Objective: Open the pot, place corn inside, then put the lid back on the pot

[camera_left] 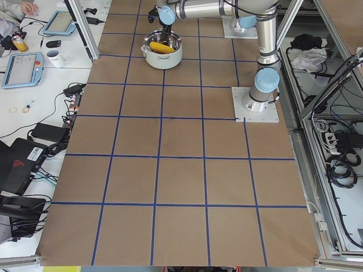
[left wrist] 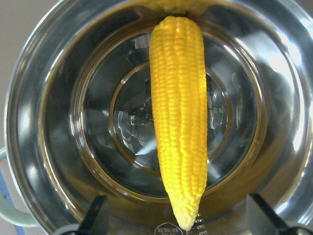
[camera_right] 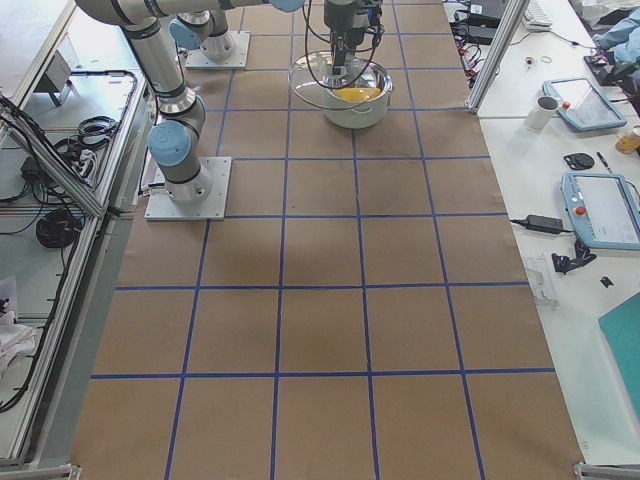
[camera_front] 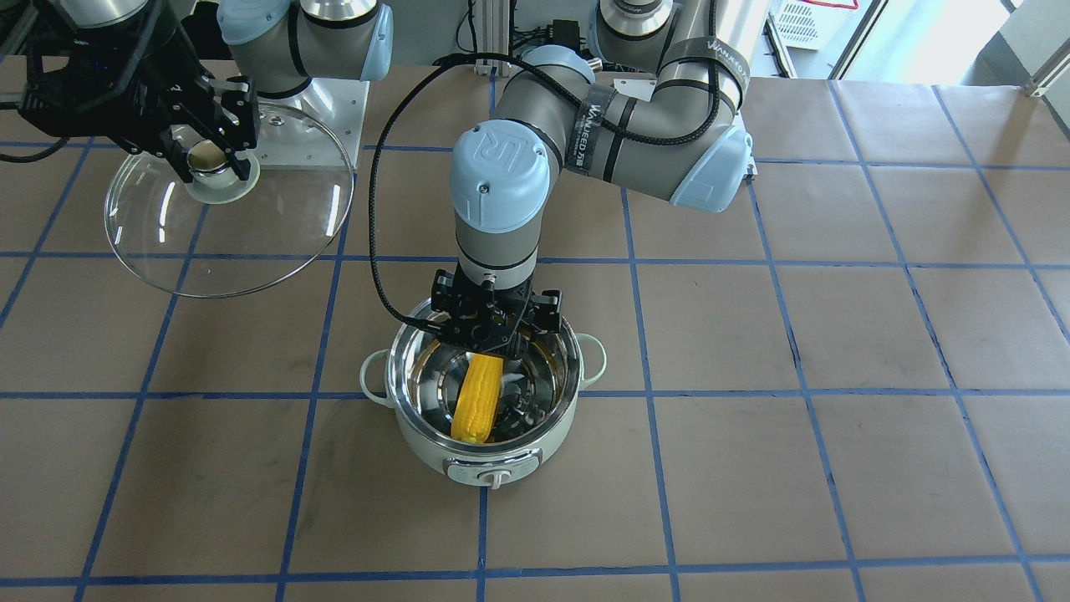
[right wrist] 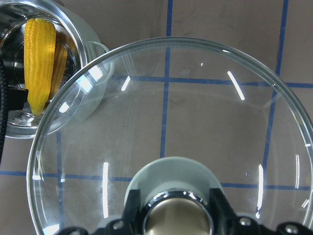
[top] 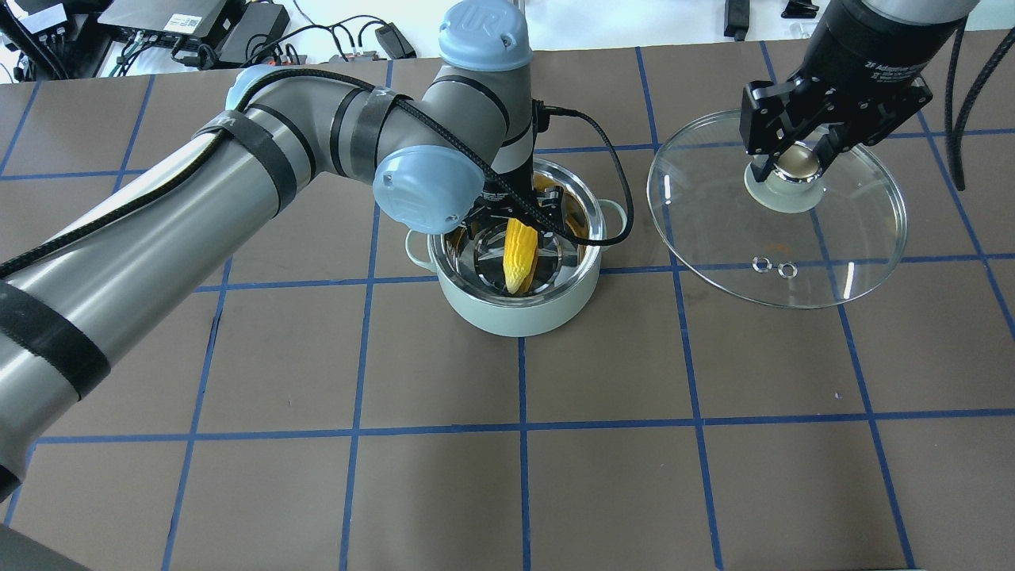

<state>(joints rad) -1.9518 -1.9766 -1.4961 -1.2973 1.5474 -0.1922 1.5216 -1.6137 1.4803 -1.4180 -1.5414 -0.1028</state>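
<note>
The mint-green pot [camera_front: 489, 456] stands open at the table's middle, also in the overhead view [top: 515, 313]. The yellow corn [camera_front: 476, 405] lies inside it on the steel bottom, free of any grip, clear in the left wrist view [left wrist: 181, 122]. My left gripper [camera_front: 493, 334] hangs just over the pot's rim, open, its fingertips [left wrist: 98, 210] wide apart on either side of the corn's pointed end. My right gripper [top: 797, 162] is shut on the beige knob [right wrist: 176, 215] of the glass lid [top: 793, 246] and holds the lid off to the pot's side.
Brown paper with a blue tape grid covers the table [top: 603, 492]. The arm bases [camera_left: 255, 105] stand at the robot's edge. A side bench holds tablets [camera_right: 600, 210] and a mug [camera_right: 545, 112] beyond the table's far edge.
</note>
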